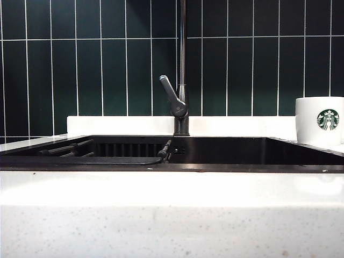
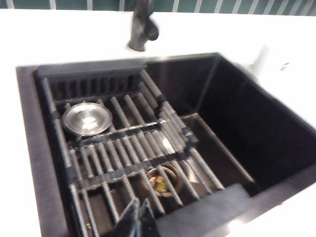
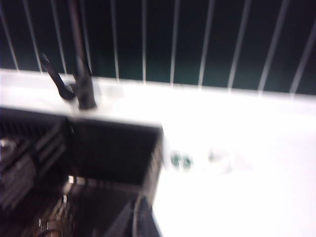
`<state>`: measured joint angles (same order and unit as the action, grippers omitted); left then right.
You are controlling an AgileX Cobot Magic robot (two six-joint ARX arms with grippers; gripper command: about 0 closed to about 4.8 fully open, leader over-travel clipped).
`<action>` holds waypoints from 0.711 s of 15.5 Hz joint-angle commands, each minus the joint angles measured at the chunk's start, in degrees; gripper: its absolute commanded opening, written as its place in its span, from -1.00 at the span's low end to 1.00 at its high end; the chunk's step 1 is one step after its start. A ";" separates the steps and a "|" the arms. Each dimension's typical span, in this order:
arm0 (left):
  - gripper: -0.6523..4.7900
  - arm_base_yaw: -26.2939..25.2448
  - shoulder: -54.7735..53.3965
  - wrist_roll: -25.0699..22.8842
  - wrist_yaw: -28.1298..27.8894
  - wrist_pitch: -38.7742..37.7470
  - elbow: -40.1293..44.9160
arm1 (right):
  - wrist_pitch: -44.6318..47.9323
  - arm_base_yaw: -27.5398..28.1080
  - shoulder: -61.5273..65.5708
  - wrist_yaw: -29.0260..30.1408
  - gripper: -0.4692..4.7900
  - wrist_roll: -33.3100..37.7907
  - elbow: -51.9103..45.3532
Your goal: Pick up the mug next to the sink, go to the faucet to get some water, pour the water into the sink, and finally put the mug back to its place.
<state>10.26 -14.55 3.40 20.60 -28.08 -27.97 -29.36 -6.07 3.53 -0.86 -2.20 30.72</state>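
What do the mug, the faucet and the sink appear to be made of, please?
The mug looks like glossy white ceramic: smooth, bright walls with a printed green logo. The faucet seems to be dark grey metal, its slim pipe showing a soft sheen. The sink looks like dark, matte-black metal, though a composite cannot be ruled out; its walls reflect only faintly.

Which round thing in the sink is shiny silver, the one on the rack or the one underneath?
The round metal strainer on the rack of the sink; the drain beneath looks dull and brownish.
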 commanded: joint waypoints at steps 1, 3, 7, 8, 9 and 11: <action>-0.78 -0.04 0.02 0.15 -0.44 14.78 5.81 | -1.05 -0.11 -3.50 -0.28 -0.79 2.82 -1.36; -0.78 -0.04 0.31 0.07 -0.72 19.96 9.77 | 0.24 -0.35 -3.50 -0.09 -0.84 2.80 -3.06; -0.78 -0.04 3.43 0.07 -5.07 20.11 13.94 | 1.99 -0.31 -3.52 -1.20 -0.84 2.80 -7.78; -0.78 -0.07 5.38 0.07 -7.23 20.85 15.52 | 4.17 -0.28 -3.52 -2.60 -0.84 2.84 -9.79; -0.78 -0.07 6.32 0.07 -8.35 21.38 16.46 | 5.90 -0.31 -3.52 -3.54 -0.84 3.17 -10.84; -0.78 -0.07 8.09 0.07 -11.32 22.03 18.56 | 9.79 -0.31 -3.52 -5.79 -0.84 5.16 -13.11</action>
<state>10.22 -6.98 3.46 11.22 -7.35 -10.07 -23.07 -6.39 0.08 -4.99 1.39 18.20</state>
